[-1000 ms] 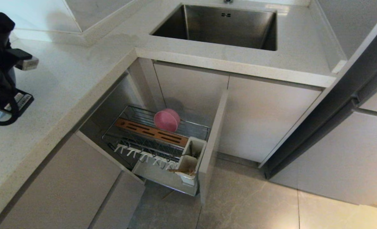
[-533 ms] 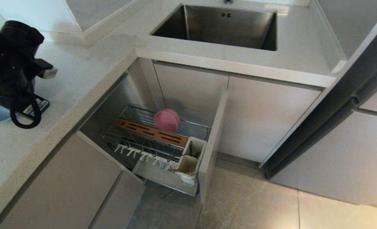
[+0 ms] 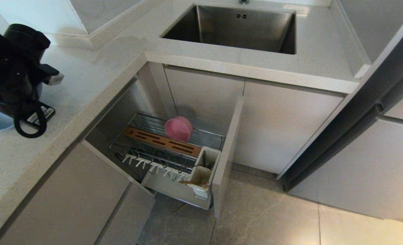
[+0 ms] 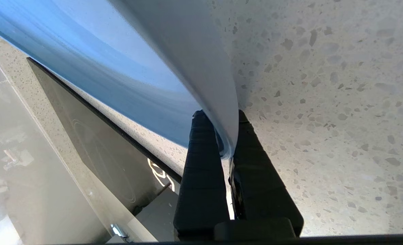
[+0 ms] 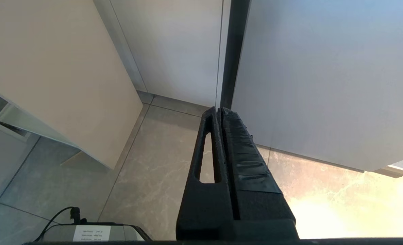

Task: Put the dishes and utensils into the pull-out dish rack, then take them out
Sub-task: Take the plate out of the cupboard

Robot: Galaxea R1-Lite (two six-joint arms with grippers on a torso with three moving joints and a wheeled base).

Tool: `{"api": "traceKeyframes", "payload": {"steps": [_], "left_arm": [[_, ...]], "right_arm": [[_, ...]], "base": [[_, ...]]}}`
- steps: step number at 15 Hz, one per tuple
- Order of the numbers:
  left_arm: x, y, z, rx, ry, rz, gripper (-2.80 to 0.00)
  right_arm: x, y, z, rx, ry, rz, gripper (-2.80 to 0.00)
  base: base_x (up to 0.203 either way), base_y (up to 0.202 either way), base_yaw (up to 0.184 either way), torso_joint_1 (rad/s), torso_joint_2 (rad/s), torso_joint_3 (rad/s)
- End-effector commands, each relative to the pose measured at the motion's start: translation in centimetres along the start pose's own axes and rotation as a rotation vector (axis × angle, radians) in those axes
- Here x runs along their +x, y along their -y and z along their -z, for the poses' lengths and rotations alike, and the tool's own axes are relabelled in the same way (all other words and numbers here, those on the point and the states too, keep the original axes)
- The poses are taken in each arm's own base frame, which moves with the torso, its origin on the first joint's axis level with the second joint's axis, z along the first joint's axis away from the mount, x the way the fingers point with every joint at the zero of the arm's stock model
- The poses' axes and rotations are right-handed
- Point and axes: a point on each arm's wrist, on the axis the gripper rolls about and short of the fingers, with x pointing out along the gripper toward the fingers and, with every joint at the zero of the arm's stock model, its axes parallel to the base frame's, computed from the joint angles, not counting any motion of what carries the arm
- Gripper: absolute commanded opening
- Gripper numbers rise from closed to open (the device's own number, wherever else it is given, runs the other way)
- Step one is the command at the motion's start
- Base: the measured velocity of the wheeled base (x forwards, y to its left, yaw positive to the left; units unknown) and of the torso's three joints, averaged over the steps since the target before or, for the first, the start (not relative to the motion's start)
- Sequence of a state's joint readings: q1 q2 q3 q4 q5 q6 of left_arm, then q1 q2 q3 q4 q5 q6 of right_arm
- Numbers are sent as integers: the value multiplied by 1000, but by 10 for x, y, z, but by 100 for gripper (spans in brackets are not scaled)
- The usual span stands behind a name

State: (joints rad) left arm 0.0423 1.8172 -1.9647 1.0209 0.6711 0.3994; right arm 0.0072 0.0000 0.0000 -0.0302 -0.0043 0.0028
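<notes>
Head view, kitchen corner: pale grey floor tiles [image 3: 255, 217] nearest, then beige cabinet fronts under a speckled L-shaped worktop [image 3: 68, 112]. Between the cabinets, pulled out low over the floor, pull-out dish rack [image 3: 167, 153] of chrome wire, with slotted wooden strip [image 3: 162, 141], white prongs [image 3: 153, 166] along the front rail and white utensil cup [image 3: 203, 175] at the corner beside the beige front panel. Wooden chopsticks [image 3: 194, 183] lying tilted across the cup's front compartment. Pink bowl [image 3: 178, 128] standing on edge behind the wooden strip, against the rear wires. Farther back, steel sink [image 3: 235, 29] sunk in the worktop. At far left over the worktop, black left arm and left pincer [image 4: 225, 143] clamped tight on the rim of the light-blue plate [image 4: 119, 78], the plate tilted above the speckled surface beside a black glass hob [image 4: 96, 149]. Right pincer [image 5: 220, 115] pressed shut on nothing, hanging above the floor tiles before the cabinet doors, well apart from the rack.
</notes>
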Motion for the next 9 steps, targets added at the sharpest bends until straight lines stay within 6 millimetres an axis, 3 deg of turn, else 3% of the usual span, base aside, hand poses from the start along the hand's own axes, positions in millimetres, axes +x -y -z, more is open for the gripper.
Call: {"api": "traceKeyframes", "payload": {"steps": [1,6,7,9], "left_arm": [[-1,0,0,5,-3,-1,-280],[-2,-3,-2,-19,23,-14,-280],[-2,-3,-2,-20,24,-15,0],[-3,-3,-2,-26,30,-19,0]], "right_arm": [[1,0,2,0,-9,0,-280],[1,0,3,0,-9,0,-280],[1,0,2,0,-8,1,-280],[1,0,2,0,-7,0,-280]], "base": [[0,0,0,0,0,0],[0,0,0,0,0,0],[0,0,0,0,0,0],[0,0,0,0,0,0]]}}
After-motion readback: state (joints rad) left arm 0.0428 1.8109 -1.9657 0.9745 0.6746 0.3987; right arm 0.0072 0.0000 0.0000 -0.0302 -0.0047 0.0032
